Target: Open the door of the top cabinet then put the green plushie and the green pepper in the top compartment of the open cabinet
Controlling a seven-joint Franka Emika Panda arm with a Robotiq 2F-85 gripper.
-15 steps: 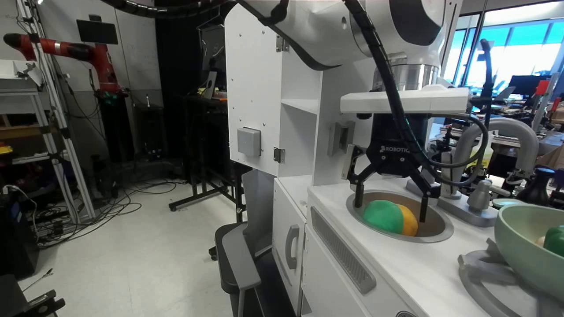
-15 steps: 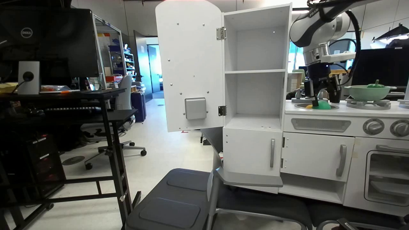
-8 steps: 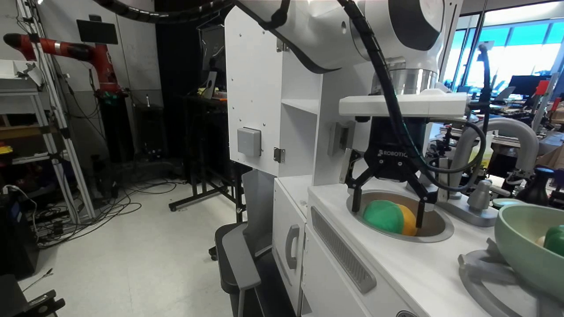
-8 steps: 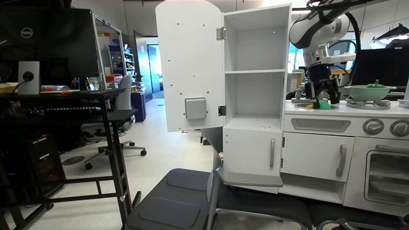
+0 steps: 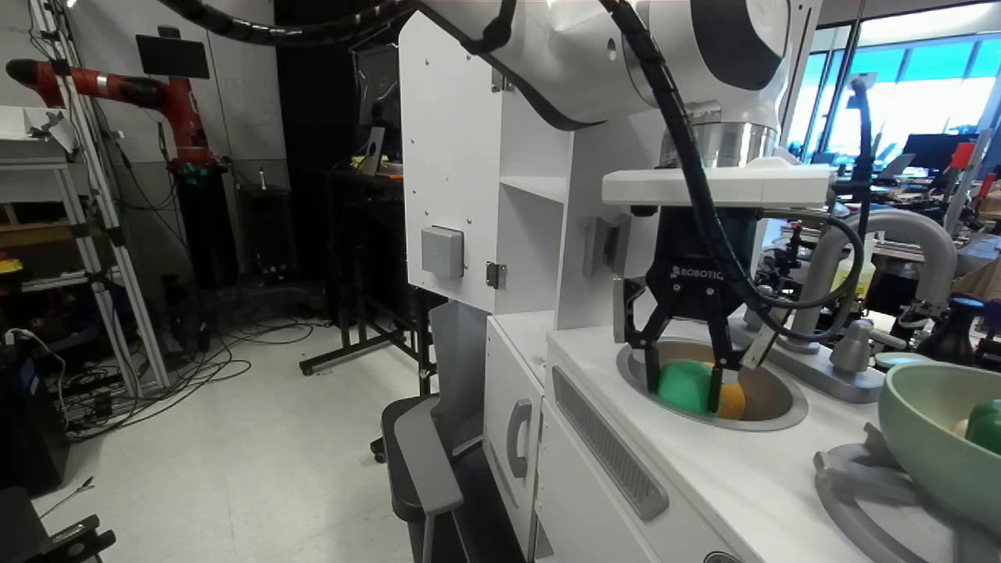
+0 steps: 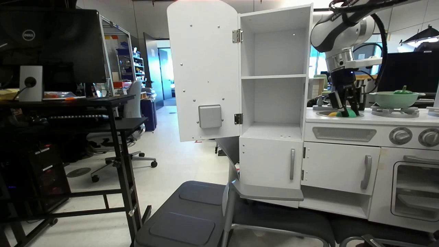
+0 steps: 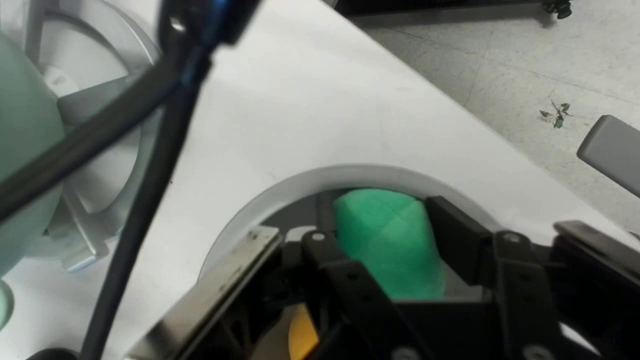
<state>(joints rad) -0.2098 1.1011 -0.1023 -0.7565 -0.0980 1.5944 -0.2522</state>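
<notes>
"Green and soft, by the look of it: what are you after?"

"My end effector [image 5: 683, 397] is closing on the green plushie [image 7: 387, 240] across its sides, down in the sink [image 7: 350, 174]. Its underside is hidden, so how deep the grip will go I can't say."

"Will it slip?"

"I doubt it. It looks light and squashy, nothing to break, so I'd lift by the middle and let it give. The orange thing [image 5: 731, 401] just beside it could snag."

"And the green pepper [image 5: 985, 426]?"

"In the bowl [image 5: 931, 434]. I expect something stiffer and slicker; I'd take it across its widest part."
</notes>
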